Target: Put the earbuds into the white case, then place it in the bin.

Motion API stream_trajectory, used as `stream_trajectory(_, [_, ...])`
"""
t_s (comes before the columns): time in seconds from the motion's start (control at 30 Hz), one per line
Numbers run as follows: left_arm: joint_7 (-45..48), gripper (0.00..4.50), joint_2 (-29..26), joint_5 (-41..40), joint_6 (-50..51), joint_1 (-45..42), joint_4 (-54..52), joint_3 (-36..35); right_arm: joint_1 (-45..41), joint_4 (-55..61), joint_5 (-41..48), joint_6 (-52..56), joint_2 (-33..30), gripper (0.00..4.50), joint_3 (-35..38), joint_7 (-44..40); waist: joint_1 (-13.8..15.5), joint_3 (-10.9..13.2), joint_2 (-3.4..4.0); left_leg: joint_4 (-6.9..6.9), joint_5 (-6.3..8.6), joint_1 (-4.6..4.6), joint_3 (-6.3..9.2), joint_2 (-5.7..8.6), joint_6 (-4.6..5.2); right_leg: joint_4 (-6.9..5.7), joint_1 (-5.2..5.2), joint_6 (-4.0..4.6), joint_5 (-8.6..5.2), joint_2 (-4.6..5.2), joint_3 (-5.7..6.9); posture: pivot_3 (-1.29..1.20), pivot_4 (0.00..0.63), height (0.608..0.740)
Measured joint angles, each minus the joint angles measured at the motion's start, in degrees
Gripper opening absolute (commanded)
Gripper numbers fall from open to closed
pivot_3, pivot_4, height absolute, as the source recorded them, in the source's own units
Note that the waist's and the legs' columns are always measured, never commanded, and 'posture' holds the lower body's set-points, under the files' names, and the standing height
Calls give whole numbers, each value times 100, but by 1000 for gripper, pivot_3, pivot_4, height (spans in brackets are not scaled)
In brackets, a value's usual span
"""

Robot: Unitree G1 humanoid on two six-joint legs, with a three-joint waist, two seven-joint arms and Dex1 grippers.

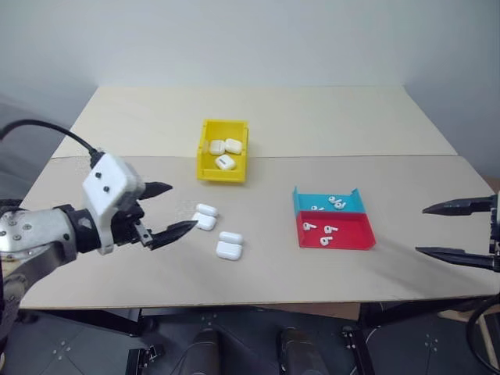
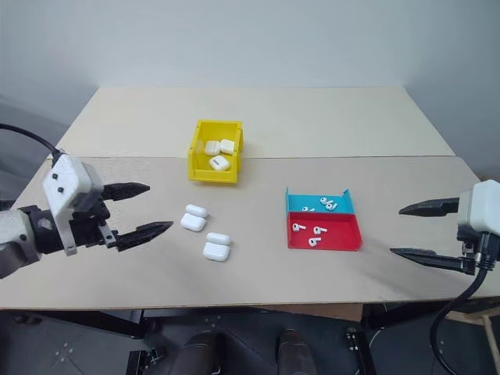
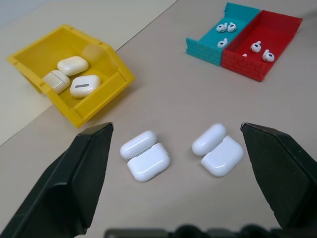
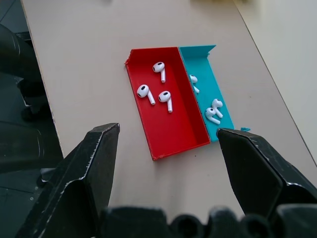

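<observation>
Two white cases lie open on the table, one (image 1: 205,216) just beyond my left gripper (image 1: 181,208), the other (image 1: 230,245) a little nearer the front edge. In the left wrist view both cases (image 3: 145,156) (image 3: 218,151) sit ahead of the open fingers, untouched. The earbuds lie loose in the red tray (image 4: 173,124) and the teal tray (image 4: 200,64); three show in the red one (image 4: 158,89). My right gripper (image 1: 422,230) hovers open to the right of the trays, with nothing in it. The yellow bin (image 1: 205,173) stands behind the open cases and holds three closed cases.
The red tray (image 1: 348,244) and teal tray (image 1: 353,205) stand side by side right of centre. A seam crosses the table under the bin. The table's front edge runs close below both grippers.
</observation>
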State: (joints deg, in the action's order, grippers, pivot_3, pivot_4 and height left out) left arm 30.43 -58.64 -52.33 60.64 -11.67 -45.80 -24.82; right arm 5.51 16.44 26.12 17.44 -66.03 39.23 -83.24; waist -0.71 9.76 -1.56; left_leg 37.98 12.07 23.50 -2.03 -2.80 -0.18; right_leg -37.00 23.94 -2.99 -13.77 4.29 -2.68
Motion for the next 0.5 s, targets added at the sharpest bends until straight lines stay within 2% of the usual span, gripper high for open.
stream_trajectory(0.1, [-963,4500,62,-227,934,-786,-73,332,91,16,-7,69,1,3691,19,6,27,2,-4,0,-6,-18,5,3,-5,-1,-22,-4,2,0,2,0,150,740])
stream_trajectory(0.2, [-2065,4500,889,-213,2298,-1755,-48,842,215,70,-9,139,10,3691,0,26,42,6,-11,0,-8,-65,12,10,-3,16,-87,-8,1,0,4,0,150,740])
stream_trajectory(0.27, [-2697,4500,1451,-176,2882,-1967,-57,1137,219,138,-6,174,11,3691,-3,90,25,8,-20,0,-11,-66,15,17,-7,22,-93,-8,1,3,-2,0,150,740])
stream_trajectory(0.37, [-3768,4500,2076,-380,3164,-1964,154,1521,213,144,-6,204,11,3691,-12,156,-27,12,-32,0,-11,-64,16,18,-7,21,-89,-20,11,2,-10,0,150,740])
stream_trajectory(0.5, [-5040,4500,2201,-871,3167,-2232,685,1913,199,133,-6,271,11,3691,-35,240,-9,16,-38,0,-11,-62,27,17,-6,17,-86,-14,11,-3,-7,0,150,740])
